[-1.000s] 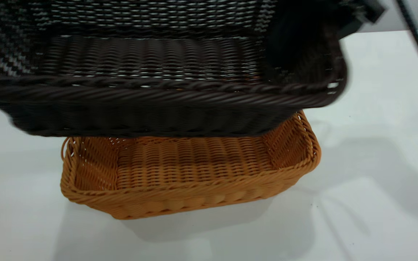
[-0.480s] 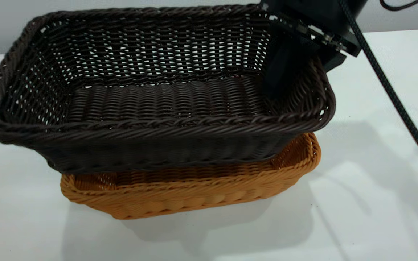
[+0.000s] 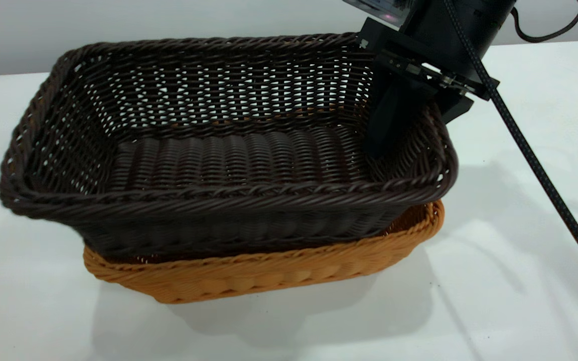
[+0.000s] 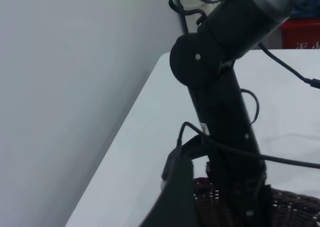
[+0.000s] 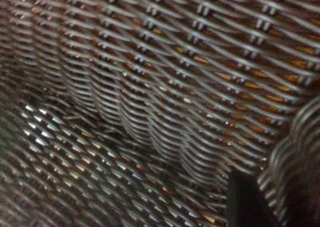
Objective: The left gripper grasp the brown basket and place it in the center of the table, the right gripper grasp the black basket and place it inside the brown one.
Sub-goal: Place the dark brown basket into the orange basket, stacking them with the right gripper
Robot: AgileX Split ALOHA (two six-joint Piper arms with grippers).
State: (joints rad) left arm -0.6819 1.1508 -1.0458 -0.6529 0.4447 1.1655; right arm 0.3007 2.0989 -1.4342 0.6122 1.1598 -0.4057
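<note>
The black basket (image 3: pixel 229 155) sits tilted in the brown basket (image 3: pixel 269 273), with its left end higher and overhanging. The brown basket rests on the table (image 3: pixel 520 260). My right gripper (image 3: pixel 412 133) is shut on the black basket's right wall, one finger inside and the other outside. In the right wrist view the black weave (image 5: pixel 150 87) fills the picture, with one finger (image 5: pixel 245 202) against it. The left gripper is out of the exterior view. The left wrist view shows the right arm (image 4: pixel 220 102) above the black basket's rim (image 4: pixel 295 209).
The right arm's braided cable (image 3: pixel 540 170) slants down across the right side of the table. A grey wall (image 4: pixel 60 87) runs along the table's far edge. A red box (image 4: pixel 302 34) stands beyond the table.
The right gripper has lowered the black basket from high up, close to the camera, down into the brown basket. The brown basket has not moved.
</note>
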